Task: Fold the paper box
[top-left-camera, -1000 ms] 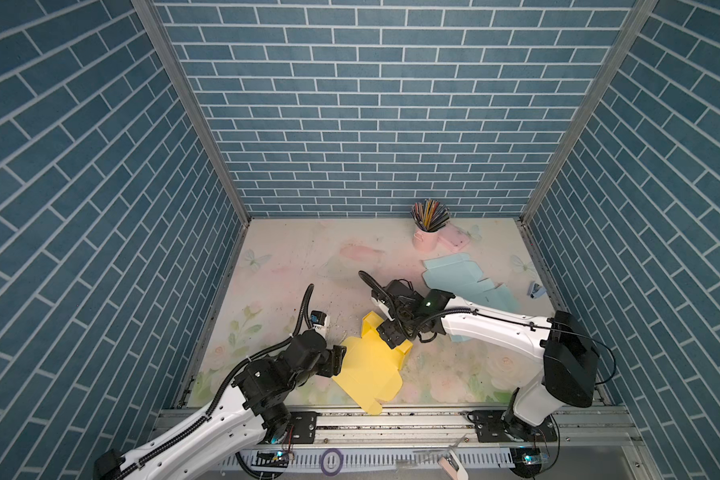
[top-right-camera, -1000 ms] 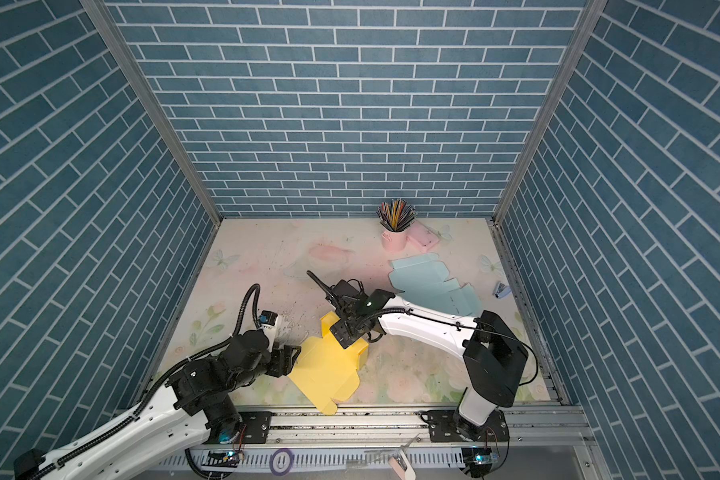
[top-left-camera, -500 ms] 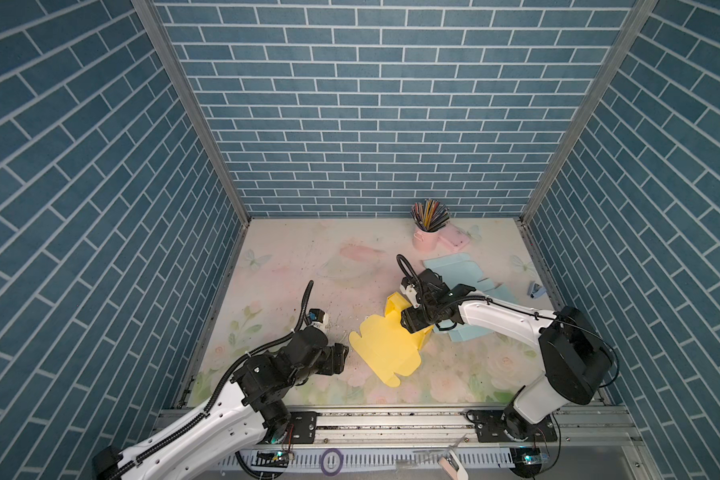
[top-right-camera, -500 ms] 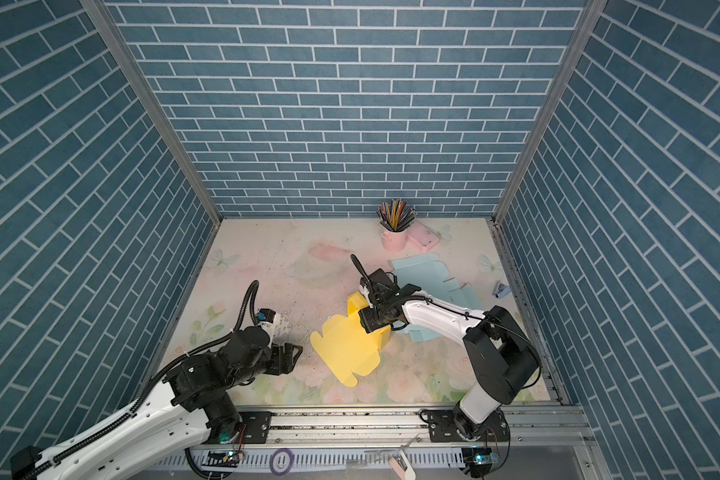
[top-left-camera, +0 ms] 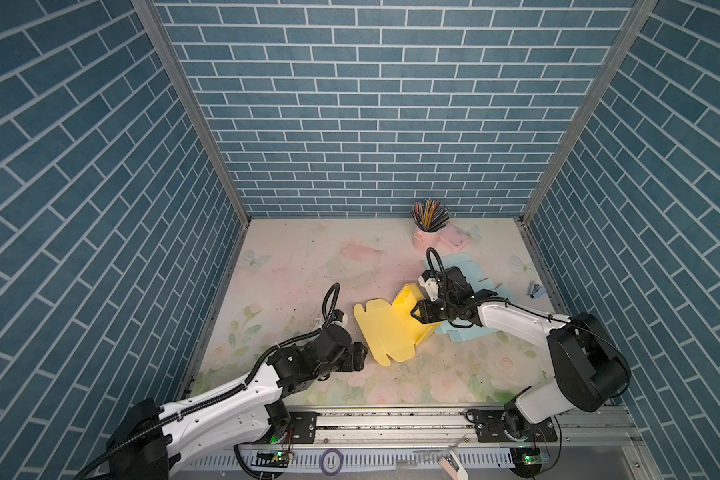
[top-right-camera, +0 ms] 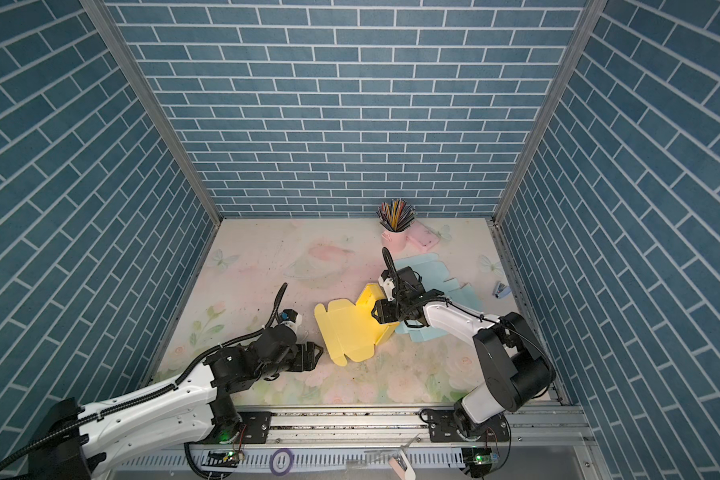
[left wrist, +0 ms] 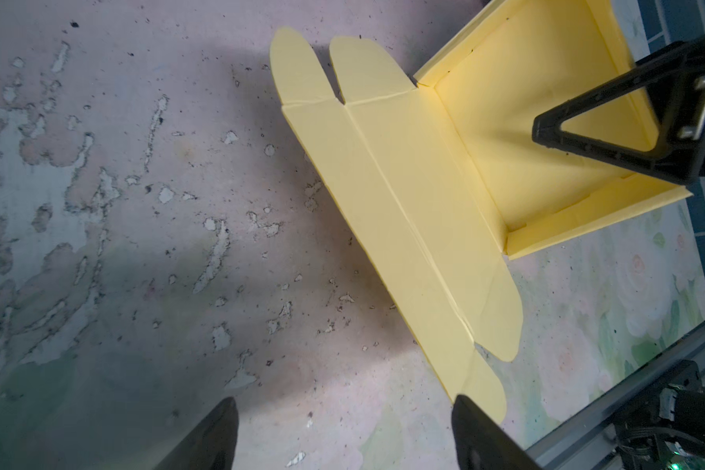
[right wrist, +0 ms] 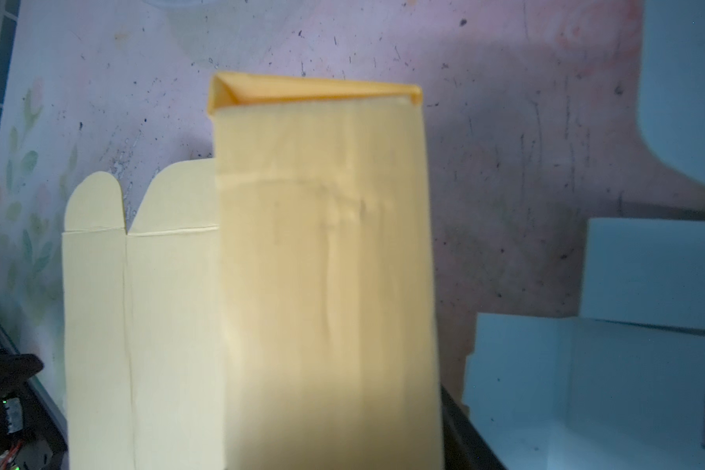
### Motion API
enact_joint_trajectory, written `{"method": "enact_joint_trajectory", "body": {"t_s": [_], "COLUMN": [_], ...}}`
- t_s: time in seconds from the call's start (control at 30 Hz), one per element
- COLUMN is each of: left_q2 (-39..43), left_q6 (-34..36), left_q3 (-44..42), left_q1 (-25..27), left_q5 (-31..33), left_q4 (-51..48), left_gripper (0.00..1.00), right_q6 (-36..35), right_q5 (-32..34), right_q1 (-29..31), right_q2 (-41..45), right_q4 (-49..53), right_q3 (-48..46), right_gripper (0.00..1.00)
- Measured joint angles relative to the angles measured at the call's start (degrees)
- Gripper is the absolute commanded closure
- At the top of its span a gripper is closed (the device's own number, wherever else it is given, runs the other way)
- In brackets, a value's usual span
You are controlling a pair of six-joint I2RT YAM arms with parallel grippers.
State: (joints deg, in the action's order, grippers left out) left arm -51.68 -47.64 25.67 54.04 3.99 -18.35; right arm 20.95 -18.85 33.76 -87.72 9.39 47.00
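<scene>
The yellow paper box [top-left-camera: 385,328] [top-right-camera: 350,328] lies partly folded at the table's middle. Its flat flaps point toward the left arm, and a walled tray section stands raised. My right gripper [top-left-camera: 417,314] [top-right-camera: 376,312] is shut on that raised section. In the right wrist view the yellow panel [right wrist: 322,264] fills the gap between the jaws, and one finger [right wrist: 465,431] shows beside it. My left gripper [top-left-camera: 362,357] [top-right-camera: 317,355] [left wrist: 342,411] is open and holds nothing. It sits low over the table at the box's near flap corner [left wrist: 481,390].
Light blue flat paper sheets [top-left-camera: 468,332] [right wrist: 627,366] lie under and behind the right arm. A pink cup of pencils [top-left-camera: 427,239] and a pink item [top-left-camera: 456,240] stand at the back. A small blue clip [top-left-camera: 535,289] lies near the right wall. The metal rail [top-left-camera: 391,419] runs along the front.
The right gripper pulled the yellow box rightward and turned it, its jaws narrowing on the raised section. The left gripper came off the box's left edge and opened wider.
</scene>
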Motion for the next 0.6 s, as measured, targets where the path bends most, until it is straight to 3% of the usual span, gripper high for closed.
{"method": "enact_joint_trajectory", "body": {"t_s": [0.27, 0.6], "left_q2": [-3.78, -7.26], "left_q6": [-0.17, -2.08], "left_q3": [3.13, 3.13], "left_q1": [0.02, -1.97], "left_q5": [0.59, 0.63], "left_q4": [5.60, 13.09], "left_gripper": [0.19, 0.33], "right_q6": [1.18, 1.27], "right_q5": [-3.28, -3.89], "right_q1": [-0.98, -1.03], "right_q2": [0.04, -0.02], "right_q4": [-3.41, -4.02], "right_q3": [-1.68, -4.57], "right_gripper": [0.50, 0.51]}}
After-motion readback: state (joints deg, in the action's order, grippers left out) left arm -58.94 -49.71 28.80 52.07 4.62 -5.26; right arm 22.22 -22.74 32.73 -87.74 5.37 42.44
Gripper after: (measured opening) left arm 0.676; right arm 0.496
